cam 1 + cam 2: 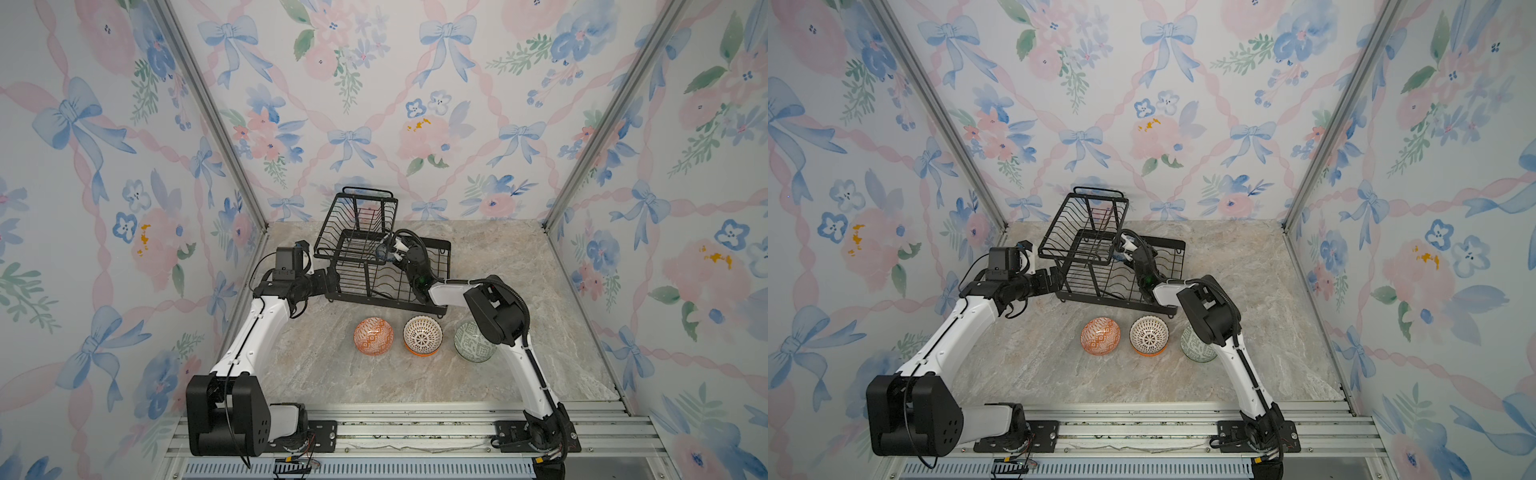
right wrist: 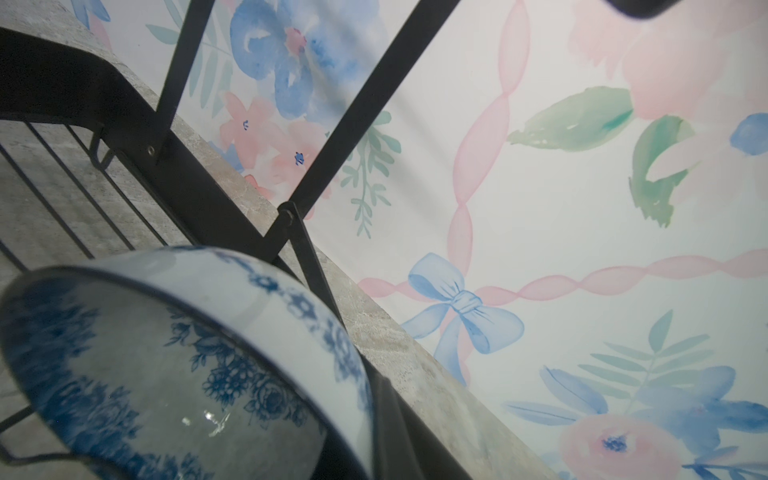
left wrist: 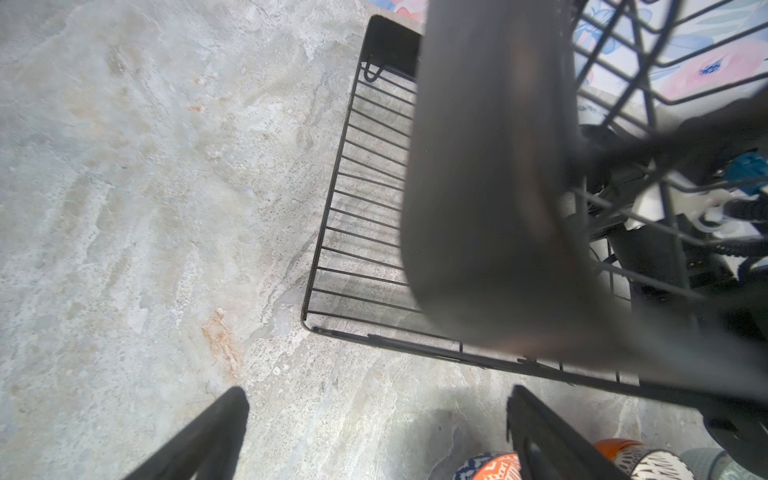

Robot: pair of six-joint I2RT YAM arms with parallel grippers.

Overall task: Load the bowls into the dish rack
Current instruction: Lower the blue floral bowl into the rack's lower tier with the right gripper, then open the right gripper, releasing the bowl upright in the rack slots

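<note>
The black wire dish rack (image 1: 437, 254) (image 1: 1173, 249) stands at the back of the table. My right gripper (image 1: 390, 250) (image 1: 1124, 248) reaches in under its upper basket and is shut on the rim of the blue-white floral bowl (image 1: 381, 252) (image 2: 166, 365), which is tilted above the lower tray. One dark finger (image 2: 399, 440) presses the bowl's outside. Three bowls stand in a row in front of the rack: orange-white geometric (image 1: 373, 336) (image 1: 1100, 336), white-brown lattice (image 1: 422, 333) (image 1: 1149, 335) and grey-green (image 1: 468, 344) (image 1: 1194, 347). My left gripper (image 1: 331, 277) (image 3: 376, 432) is open and empty at the rack's left end.
The lattice bowl sits inside a plain orange bowl (image 1: 422, 353). My right forearm (image 1: 494, 311) hides part of the grey-green bowl. Flowered walls close the table (image 1: 519, 270) on three sides. A metal rail (image 1: 415, 432) with both arm bases runs along the front.
</note>
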